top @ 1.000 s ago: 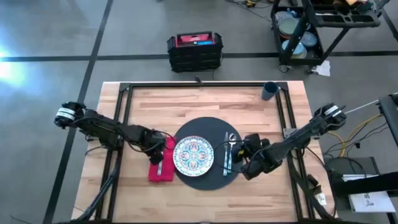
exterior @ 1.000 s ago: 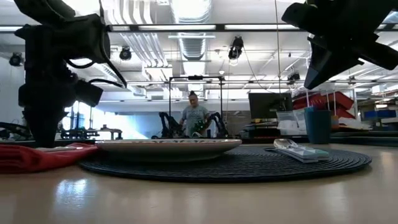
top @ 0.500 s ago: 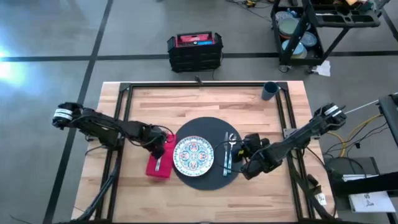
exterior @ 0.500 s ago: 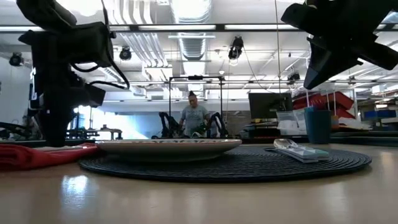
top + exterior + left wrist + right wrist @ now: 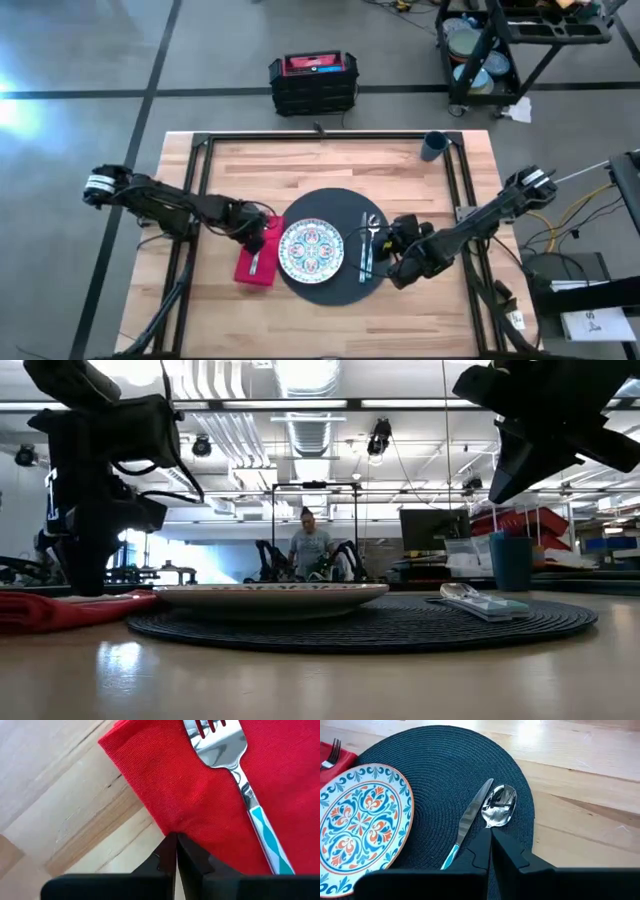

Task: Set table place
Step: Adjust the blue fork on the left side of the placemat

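patterned plate (image 5: 311,250) on dark mat (image 5: 335,205), fork (image 5: 255,262) on red napkin (image 5: 252,268)

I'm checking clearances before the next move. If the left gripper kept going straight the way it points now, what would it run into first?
The left gripper is shut, its tips at the edge of the red napkin. Going straight on, it would probably push into the napkin first, then perhaps the fork lying on it.

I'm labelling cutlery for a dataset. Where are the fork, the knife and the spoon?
fork (image 5: 235,767), left wrist view, on its neck below the tines.
knife (image 5: 472,815), right wrist view, on the middle of its blade.
spoon (image 5: 500,810), right wrist view, on its bowl.
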`<action>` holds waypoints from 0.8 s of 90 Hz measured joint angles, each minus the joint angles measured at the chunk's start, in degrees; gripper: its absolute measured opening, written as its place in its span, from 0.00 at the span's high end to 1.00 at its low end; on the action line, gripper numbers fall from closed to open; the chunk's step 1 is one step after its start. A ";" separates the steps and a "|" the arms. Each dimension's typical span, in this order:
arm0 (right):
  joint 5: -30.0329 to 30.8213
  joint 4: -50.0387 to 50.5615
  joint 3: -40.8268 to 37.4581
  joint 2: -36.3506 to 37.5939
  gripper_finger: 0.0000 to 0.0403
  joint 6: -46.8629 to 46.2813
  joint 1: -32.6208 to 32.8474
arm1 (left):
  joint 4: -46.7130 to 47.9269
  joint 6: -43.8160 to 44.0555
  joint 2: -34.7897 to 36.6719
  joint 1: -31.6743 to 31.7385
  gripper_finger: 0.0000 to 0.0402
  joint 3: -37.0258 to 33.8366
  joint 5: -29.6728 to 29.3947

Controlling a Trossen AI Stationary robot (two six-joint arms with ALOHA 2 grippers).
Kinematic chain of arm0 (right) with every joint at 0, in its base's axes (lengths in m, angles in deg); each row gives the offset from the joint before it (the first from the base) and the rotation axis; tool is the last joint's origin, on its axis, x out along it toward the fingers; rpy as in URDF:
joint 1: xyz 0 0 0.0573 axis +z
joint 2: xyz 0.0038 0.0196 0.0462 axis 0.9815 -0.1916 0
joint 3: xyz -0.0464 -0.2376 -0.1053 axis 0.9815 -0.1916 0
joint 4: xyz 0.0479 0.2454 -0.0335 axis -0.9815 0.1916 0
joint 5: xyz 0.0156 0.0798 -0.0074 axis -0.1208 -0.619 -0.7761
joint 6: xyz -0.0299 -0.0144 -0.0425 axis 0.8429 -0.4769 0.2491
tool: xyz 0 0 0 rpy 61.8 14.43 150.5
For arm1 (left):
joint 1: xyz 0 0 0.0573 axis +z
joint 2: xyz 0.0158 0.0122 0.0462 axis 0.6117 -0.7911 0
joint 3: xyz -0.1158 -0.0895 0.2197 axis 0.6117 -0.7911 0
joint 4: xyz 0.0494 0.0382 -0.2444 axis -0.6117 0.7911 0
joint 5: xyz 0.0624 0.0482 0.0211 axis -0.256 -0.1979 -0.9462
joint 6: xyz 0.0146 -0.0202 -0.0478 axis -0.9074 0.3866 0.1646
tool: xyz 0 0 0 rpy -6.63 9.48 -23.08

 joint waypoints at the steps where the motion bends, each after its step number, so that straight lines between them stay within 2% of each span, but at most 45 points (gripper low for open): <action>1: 0.00 0.00 0.00 0.00 1.00 0.01 0.00 | 0.30 0.26 0.18 -0.03 1.00 0.10 -0.48; 10: -0.04 0.03 0.00 0.00 1.00 0.05 0.01 | 3.41 2.91 3.38 0.08 1.00 1.10 -4.72; 30: -0.25 -0.02 0.00 0.00 1.00 0.13 0.24 | 4.22 8.67 7.13 -3.81 1.00 1.44 -4.59; 39: -0.48 -0.02 0.00 0.00 1.00 0.11 0.28 | 6.32 13.48 6.72 -8.03 1.00 1.22 -2.85; 60: -0.50 -0.07 0.00 0.07 1.00 0.50 0.52 | 5.90 25.01 2.89 -20.24 1.00 1.13 -1.92; 72: -0.48 -0.09 0.00 0.20 1.00 0.74 0.63 | 3.78 31.04 0.22 -25.16 1.00 1.13 -1.86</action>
